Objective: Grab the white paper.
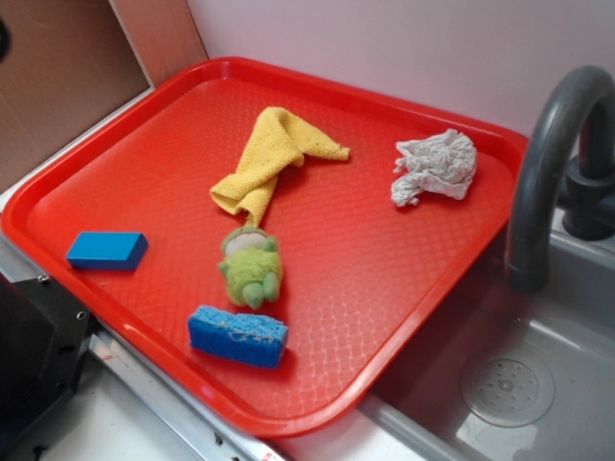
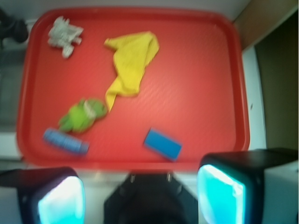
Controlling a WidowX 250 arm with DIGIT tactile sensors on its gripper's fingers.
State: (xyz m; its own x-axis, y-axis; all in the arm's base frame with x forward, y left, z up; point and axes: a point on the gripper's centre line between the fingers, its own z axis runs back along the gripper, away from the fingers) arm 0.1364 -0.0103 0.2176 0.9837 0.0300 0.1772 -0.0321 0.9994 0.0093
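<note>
The gripper (image 2: 140,196) is seen only in the wrist view, its jaws spread wide and holding nothing, poised above the near rim of the red tray (image 2: 233,84). The white paper (image 2: 64,35) is found far ahead and well to the left of it, in the tray's far corner, apart from the yellow cloth (image 2: 131,60). The crumpled wad could be pushed toward the rim, or only a loose fold pinched, if the descent is misjudged.

Crumpled paper, cloth and sponge on a textured plastic tray

The white paper (image 1: 434,165) looks creased and matt; the yellow cloth (image 1: 272,154) soft, woven; the blue sponge (image 1: 237,335) porous, rough; the red tray (image 1: 384,259) glossy, finely dimpled plastic.
</note>
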